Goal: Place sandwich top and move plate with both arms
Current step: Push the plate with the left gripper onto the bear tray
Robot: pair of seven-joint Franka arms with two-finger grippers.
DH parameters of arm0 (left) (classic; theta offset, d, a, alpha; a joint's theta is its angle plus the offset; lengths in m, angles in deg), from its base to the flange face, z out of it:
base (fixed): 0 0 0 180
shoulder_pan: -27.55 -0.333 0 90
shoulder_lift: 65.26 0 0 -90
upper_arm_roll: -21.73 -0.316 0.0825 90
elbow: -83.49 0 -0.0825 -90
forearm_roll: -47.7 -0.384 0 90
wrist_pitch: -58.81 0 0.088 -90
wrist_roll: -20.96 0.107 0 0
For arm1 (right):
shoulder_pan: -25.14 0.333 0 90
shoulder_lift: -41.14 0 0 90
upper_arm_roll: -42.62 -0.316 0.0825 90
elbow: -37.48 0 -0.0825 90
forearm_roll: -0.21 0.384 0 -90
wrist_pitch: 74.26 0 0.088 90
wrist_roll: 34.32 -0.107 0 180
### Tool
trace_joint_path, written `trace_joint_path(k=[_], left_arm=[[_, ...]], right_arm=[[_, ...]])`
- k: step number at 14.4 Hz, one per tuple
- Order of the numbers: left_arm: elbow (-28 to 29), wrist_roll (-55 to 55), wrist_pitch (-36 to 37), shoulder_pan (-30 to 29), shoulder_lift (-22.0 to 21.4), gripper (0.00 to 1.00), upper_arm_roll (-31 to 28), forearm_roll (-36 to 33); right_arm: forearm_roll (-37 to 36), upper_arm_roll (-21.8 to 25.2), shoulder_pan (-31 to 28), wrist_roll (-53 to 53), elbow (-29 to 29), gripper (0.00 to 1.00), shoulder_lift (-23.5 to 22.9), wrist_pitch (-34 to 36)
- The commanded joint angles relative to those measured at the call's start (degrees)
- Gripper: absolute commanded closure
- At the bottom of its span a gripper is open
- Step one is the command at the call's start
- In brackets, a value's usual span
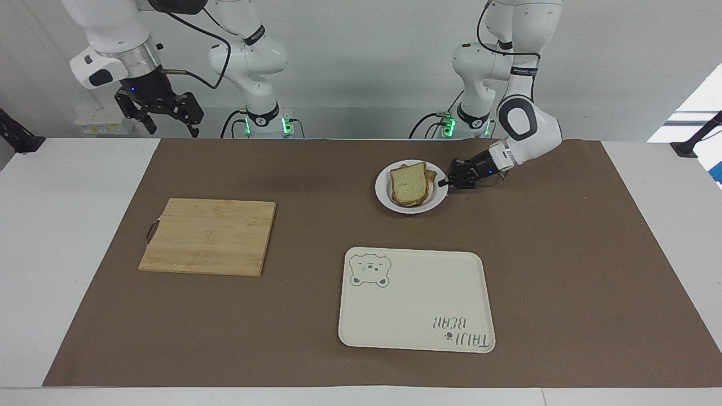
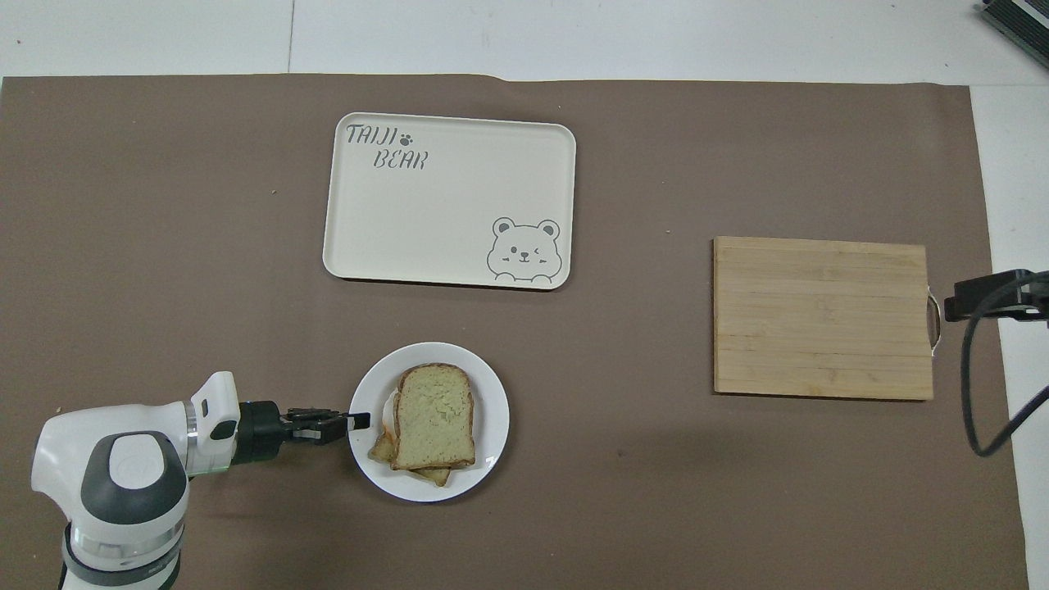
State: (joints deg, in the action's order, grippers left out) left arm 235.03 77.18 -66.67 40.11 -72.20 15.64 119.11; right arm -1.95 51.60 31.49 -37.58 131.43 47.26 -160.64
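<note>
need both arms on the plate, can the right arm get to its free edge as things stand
Probably yes. The right gripper hangs open, raised near the cutting board's end, and bare mat lies beside the plate. The left gripper is shut on the plate's rim at its own end.

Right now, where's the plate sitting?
The plate is just above the brown mat toward the left arm's end, nearer the robots than the bear tray, with the left gripper shut on its rim.
</note>
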Motion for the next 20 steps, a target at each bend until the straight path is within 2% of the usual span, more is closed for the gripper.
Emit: trace_joint_path(k=[1, 6, 10, 13, 17, 20], left_arm=[[-8.6, -4.18, 2.87, -1.67, 5.6, 1.0, -0.24, 0.4], [-23.8, -12.35, 7.96, -5.18, 14.22, 1.0, -0.24, -1.44], [-39.09, -22.54, 8.4, -6.06, 22.65, 1.0, -0.15, -8.98], [-44.03, -25.02, 7.0, -5.45, 27.4, 1.0, 0.55, -9.53], [-56.15, -30.81, 7.69, -5.45, 35.57, 1.0, 0.73, -10.06], [-58.63, -34.15, 5.43, -3.35, 38.04, 1.0, 0.99, -10.06]], right_arm=[[0.4, -0.19, -0.38, 1.06, -0.7, 0.0, -0.4, -0.02], [0.4, -0.28, -0.38, 1.06, -0.7, 0.0, -0.4, -0.11], [0.4, -0.19, -0.38, 1.06, -0.7, 0.0, -0.4, -0.11], [0.4, -0.19, -0.38, 1.06, -0.7, 0.0, -0.4, -0.11], [0.4, -0.28, -0.38, 1.06, -0.7, 0.0, -0.4, -0.02], [0.4, -0.28, -0.38, 1.06, -0.7, 0.0, -0.4, -0.11]])
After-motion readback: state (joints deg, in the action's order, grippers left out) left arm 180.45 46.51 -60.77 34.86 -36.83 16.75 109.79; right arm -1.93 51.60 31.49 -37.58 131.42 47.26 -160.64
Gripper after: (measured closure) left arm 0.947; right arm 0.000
